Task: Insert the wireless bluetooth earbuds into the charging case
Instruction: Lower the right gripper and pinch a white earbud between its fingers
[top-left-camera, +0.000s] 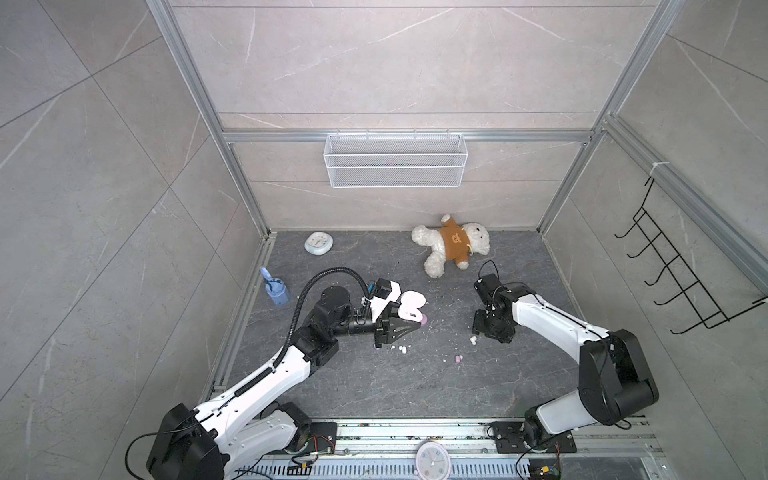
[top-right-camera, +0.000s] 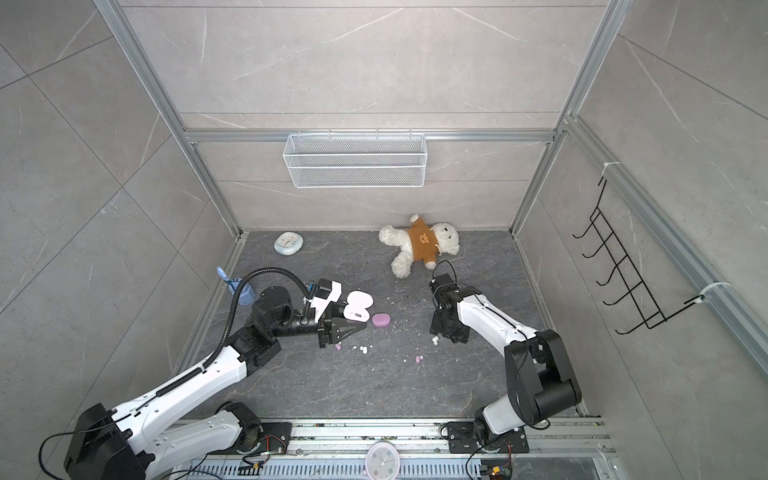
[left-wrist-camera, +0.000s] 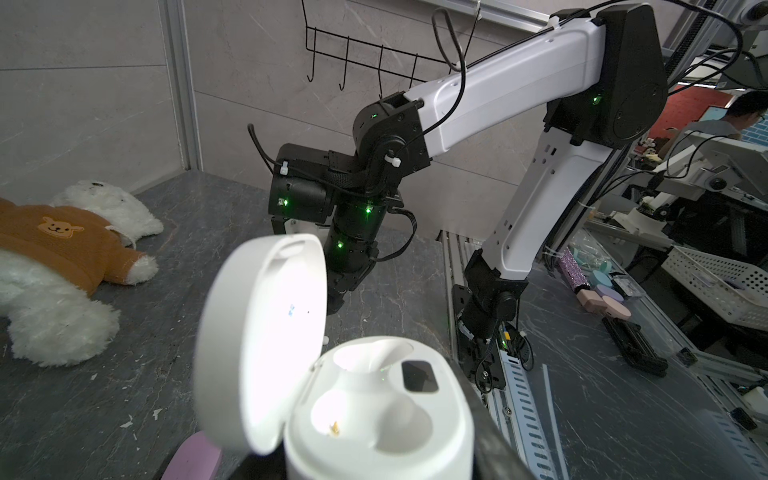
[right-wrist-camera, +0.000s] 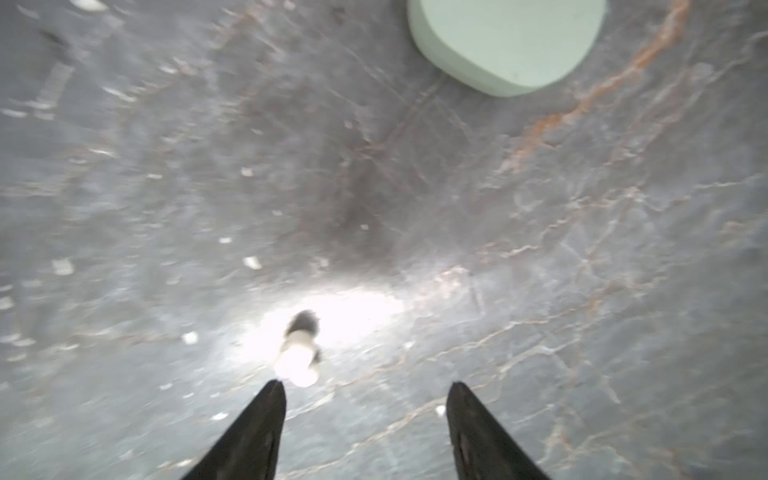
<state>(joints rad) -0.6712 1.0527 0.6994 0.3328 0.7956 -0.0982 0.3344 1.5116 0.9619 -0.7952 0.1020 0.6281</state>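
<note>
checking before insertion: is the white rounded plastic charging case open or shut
Open: the white rounded plastic charging case has its hinged lid swung back, both inner wells exposed and empty.

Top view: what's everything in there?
teddy bear: one, white, brown sweater, back right
small clock: one, pale blue, back left
bottle: one, blue, left edge
white charging case: one, open, in left gripper
purple case: one, closed, beside it
mint case: one, near right gripper
earbuds: at least four, white and pink, mid-table
wire basket: one, white, back wall
hook rack: one, black, right wall
round clock: one, pink-rimmed, front rail
left gripper: black, shut on that case
right gripper: black, open beside a white earbud
</note>
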